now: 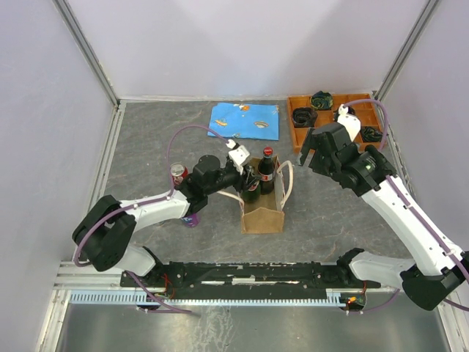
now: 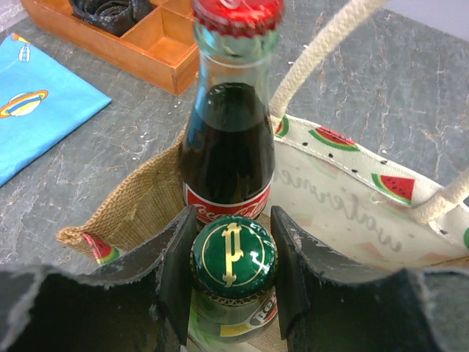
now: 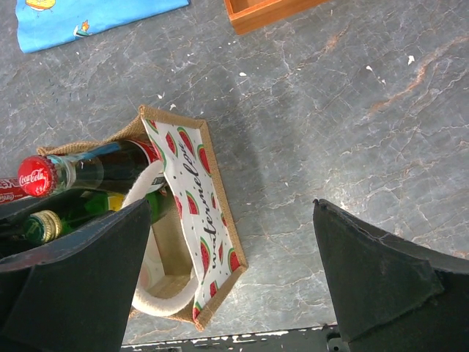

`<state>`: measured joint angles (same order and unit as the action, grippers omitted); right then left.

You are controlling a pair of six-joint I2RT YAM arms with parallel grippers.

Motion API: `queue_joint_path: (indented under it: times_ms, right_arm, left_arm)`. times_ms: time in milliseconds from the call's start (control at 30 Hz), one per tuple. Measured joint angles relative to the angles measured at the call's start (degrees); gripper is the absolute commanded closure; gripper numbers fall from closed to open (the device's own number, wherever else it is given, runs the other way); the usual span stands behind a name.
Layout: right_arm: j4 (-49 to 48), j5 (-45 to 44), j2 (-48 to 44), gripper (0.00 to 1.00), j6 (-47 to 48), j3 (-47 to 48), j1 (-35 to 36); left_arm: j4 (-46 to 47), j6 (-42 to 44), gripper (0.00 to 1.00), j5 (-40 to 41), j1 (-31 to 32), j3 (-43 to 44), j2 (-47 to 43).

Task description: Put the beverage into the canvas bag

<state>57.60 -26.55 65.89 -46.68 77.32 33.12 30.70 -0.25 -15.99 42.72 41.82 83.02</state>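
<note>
Top external: grey bench (image 1: 146,161), white walls (image 1: 242,44). Bag (image 1: 262,218) holds cola bottle (image 1: 267,172). Left fingers (image 2: 176,279) clamp green bottle (image 2: 233,253); right fingers (image 3: 73,279) spread, empty.

The left gripper (image 2: 233,277) has its black jaws pressed on either side of a green bottle (image 2: 233,253) with a gold-marked cap, in the mouth of the canvas bag (image 2: 139,209). A red-capped cola bottle (image 2: 227,147) stands just behind it in the bag. A wooden tray (image 2: 157,45) and a blue cloth (image 2: 37,110) lie beyond on the grey table (image 2: 381,81).

I see the whole table (image 1: 146,147) from high above its near edge, facing far. My left wrist camera sits close over the canvas bag (image 2: 139,209); the right wrist views it from higher.
</note>
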Motion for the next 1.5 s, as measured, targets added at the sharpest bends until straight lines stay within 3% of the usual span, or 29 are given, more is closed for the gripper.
queue_joint_path:
  times_ms: [733, 1500]
  right_arm:
    - [0.1, 1.1, 0.7, 0.01, 0.1, 0.0, -1.0]
    - [0.2, 2.3, 0.7, 0.01, 0.1, 0.0, -1.3]
  left_arm:
    - [12.0, 12.2, 0.97, 3.9, 2.5, -4.9, 3.6]
    - [12.9, 7.0, 0.97, 7.5, 2.6, -5.8, 3.7]
